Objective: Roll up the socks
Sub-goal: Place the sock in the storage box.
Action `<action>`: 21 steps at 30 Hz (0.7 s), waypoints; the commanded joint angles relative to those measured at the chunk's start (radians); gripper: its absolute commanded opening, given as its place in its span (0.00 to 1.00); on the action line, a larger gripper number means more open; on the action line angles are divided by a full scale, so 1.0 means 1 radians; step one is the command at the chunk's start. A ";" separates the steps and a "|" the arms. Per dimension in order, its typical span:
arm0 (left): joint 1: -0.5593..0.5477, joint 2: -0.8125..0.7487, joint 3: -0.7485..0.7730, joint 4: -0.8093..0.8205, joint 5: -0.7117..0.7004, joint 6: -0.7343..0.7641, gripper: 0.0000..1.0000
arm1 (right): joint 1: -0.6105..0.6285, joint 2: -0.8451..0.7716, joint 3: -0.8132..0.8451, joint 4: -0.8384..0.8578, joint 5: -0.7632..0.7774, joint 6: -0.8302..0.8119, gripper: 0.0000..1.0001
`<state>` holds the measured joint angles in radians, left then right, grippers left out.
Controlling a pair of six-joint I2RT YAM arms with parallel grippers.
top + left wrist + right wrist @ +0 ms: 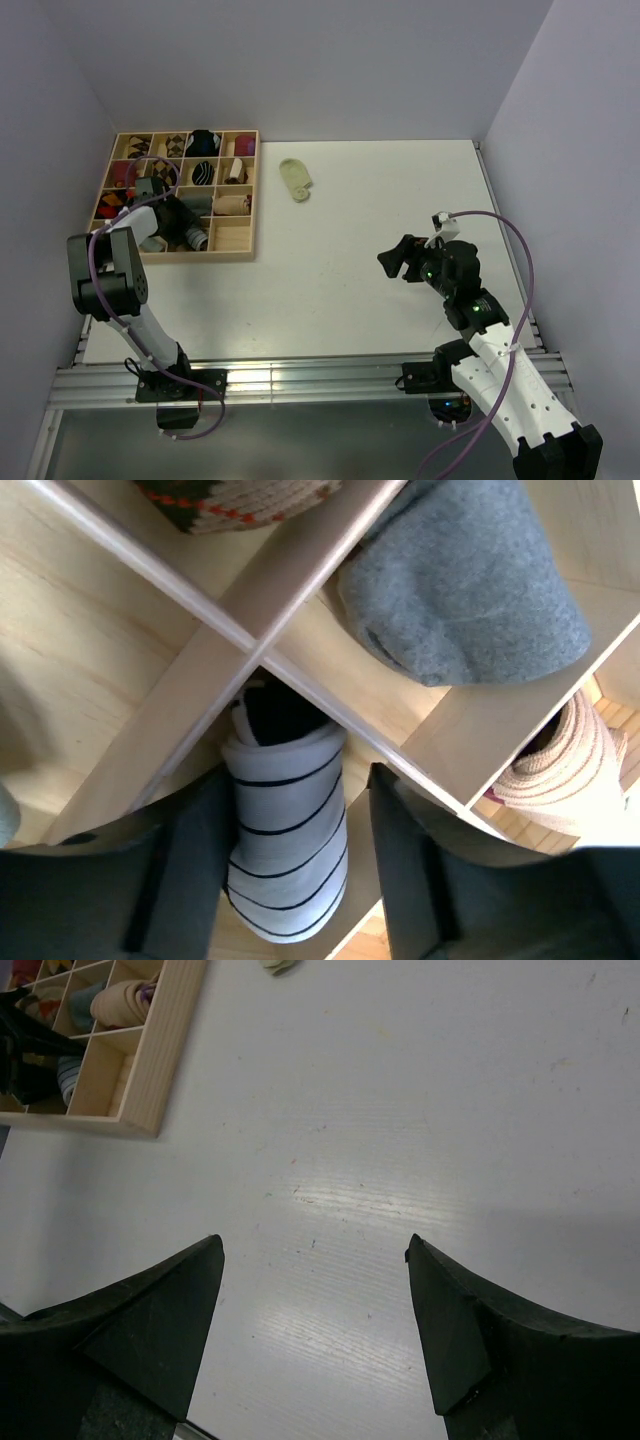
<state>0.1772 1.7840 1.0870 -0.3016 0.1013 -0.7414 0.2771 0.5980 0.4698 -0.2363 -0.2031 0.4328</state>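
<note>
White black-striped sock [287, 855] sits rolled, black end showing.

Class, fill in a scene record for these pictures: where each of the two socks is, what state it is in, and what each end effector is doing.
striped sock: rolled, in a compartment of the wooden tray
yellow-green sock: partly rolled, on the table right of the tray
left end effector: open, straddling the striped sock
right end effector: open, empty, above the table

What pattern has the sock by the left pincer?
White sock with thin black stripes; left wrist view shows it best.
</note>
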 commanded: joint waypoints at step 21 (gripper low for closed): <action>-0.281 -0.385 0.114 -0.024 -0.227 0.268 0.83 | 0.002 -0.043 0.173 -0.102 0.008 -0.049 0.82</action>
<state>0.0433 1.4212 1.1416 -0.4259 -0.1036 -0.6075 0.2771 0.5716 0.5579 -0.3111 -0.2016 0.4202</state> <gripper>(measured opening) 0.836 0.812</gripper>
